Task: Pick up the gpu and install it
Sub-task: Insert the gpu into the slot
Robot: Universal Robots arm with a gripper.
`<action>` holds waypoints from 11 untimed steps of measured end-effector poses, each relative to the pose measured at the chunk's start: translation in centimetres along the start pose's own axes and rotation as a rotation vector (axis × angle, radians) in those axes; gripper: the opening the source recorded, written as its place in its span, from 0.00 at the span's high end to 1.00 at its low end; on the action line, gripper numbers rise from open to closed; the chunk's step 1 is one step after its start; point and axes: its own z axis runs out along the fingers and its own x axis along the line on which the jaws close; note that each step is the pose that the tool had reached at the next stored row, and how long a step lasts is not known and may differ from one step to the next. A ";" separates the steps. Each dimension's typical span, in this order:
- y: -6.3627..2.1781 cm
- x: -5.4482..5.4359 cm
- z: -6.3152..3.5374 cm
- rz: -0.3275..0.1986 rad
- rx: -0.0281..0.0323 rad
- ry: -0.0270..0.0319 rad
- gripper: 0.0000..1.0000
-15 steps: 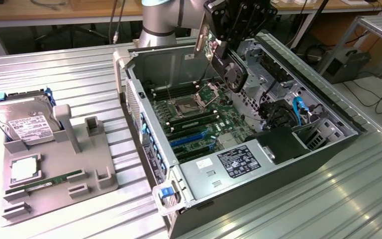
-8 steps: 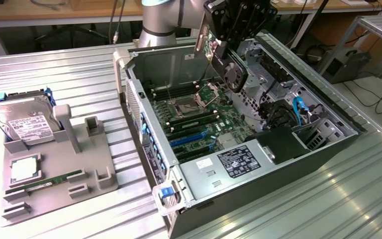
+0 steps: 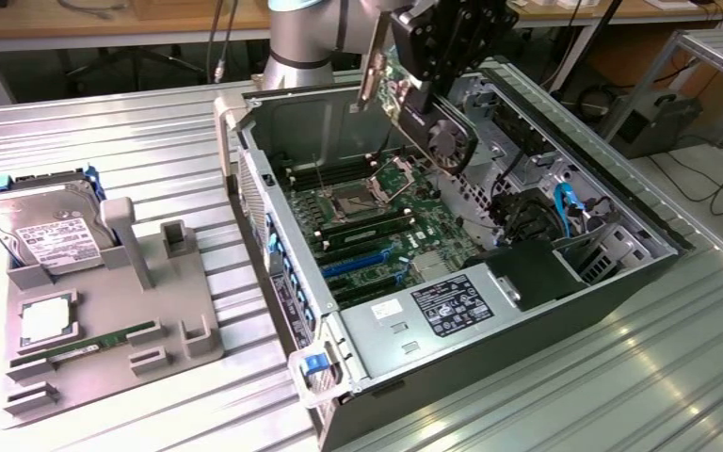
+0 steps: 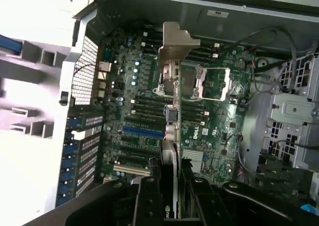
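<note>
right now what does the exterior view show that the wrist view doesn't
Exterior view: the hard drive and RAM stick sitting in the grey holder beside the case, and the fan face of the gpu. Wrist view: the gpu edge-on, silver bracket foremost, looking down onto the motherboard. Both: the tool shut on the gpu above the open case, and the blue slots.

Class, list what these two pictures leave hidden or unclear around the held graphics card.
Exterior view: the arm is cut off by the top edge.
Wrist view: the fingers gripping the graphics card run off the bottom edge; the card is edge-on, hiding its fan side.
Wrist view: the card covers the motherboard beneath it.
Exterior view: the hard drive label is too small to read.
</note>
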 end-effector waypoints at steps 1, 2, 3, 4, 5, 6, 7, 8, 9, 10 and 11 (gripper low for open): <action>0.00 0.0 0.02 -0.019 0.0006 0.0008 0.74; 0.00 0.0 0.03 -0.037 0.0013 0.0016 0.74; 0.00 0.0 0.07 -0.072 0.0024 0.0032 0.74; 0.00 0.0 0.10 -0.109 0.0037 0.0048 0.74; -0.01 0.0 0.14 -0.153 0.0051 0.0067 0.74; -0.01 0.0 0.17 -0.175 0.0059 0.0076 0.74; -0.01 0.0 0.19 -0.195 0.0066 0.0086 0.74; -0.01 0.0 0.26 -0.257 0.0088 0.0112 0.74; -0.01 0.0 0.30 -0.282 0.0095 0.0123 0.74; -0.01 0.0 0.32 -0.303 0.0103 0.0132 0.74; -0.01 0.0 0.35 -0.326 0.0111 0.0142 0.74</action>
